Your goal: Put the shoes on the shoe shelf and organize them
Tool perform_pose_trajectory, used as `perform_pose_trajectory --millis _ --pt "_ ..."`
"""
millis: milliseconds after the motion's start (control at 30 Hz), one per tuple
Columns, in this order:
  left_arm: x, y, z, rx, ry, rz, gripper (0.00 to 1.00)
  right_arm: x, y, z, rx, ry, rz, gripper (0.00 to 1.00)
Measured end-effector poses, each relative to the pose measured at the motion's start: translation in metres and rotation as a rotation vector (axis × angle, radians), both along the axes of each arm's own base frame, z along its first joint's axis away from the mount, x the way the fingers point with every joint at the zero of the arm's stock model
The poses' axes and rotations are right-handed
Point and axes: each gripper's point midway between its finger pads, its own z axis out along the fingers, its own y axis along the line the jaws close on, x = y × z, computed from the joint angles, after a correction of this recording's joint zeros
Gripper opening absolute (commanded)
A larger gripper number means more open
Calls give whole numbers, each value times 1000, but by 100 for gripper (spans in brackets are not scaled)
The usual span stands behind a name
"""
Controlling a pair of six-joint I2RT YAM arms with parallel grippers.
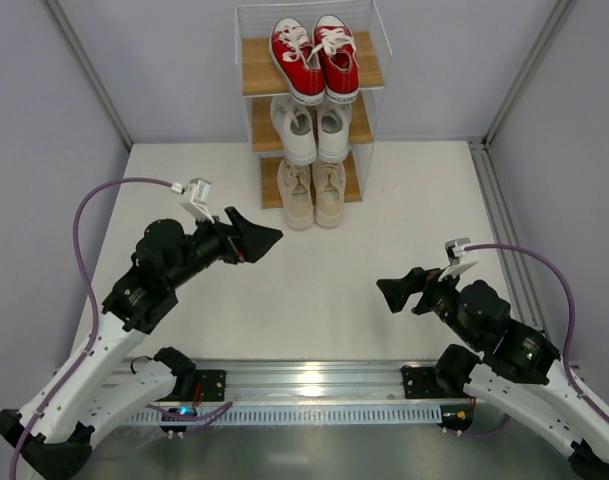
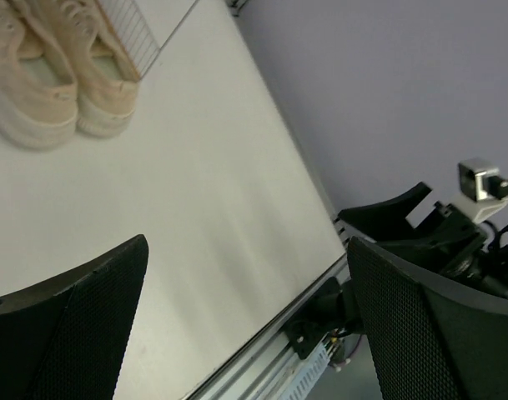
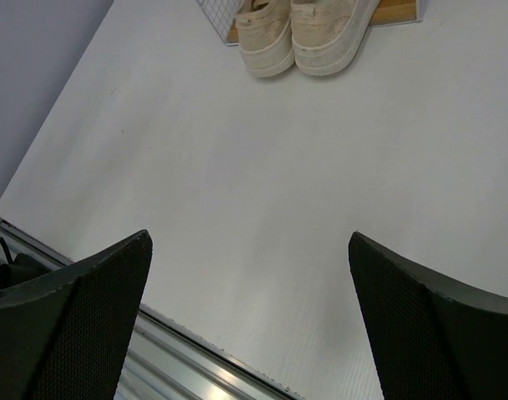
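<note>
The shoe shelf stands at the far middle of the table. Red shoes sit on its top board, white shoes on the middle one, and beige shoes on the bottom one with heels sticking out. My left gripper hovers open in front of the shelf, to its left, holding nothing. My right gripper is open and empty, nearer and to the right. The left wrist view shows the beige shoes far beyond the open gripper. In the right wrist view the beige shoes lie far ahead of the gripper.
The white table is walled by grey panels on both sides and at the back. A metal rail with both arm bases runs along the near edge. The shelf's wire frame shows beside the beige pair.
</note>
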Motion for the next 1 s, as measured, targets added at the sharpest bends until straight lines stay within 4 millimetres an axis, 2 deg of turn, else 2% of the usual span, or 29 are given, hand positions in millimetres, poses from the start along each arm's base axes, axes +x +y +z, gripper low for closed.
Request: perform_pose_trajectory --millis 200,300,367,600,800,1000 --pt "-24 33 -54 121 112 73 100 9 10 7 -24 16 0 100" --pt "-36 47 -73 155 147 102 100 11 13 11 -28 19 0 100" --pt "-42 55 -79 170 159 122 100 12 13 14 -23 13 1 100" --pt "-56 73 -81 193 165 161 100 13 13 30 8 -28 2 100" --pt "-58 94 -61 204 100 241 100 13 14 33 17 -38 4 100" --pt "-63 118 -53 211 21 326 100 12 12 36 26 -50 5 98"
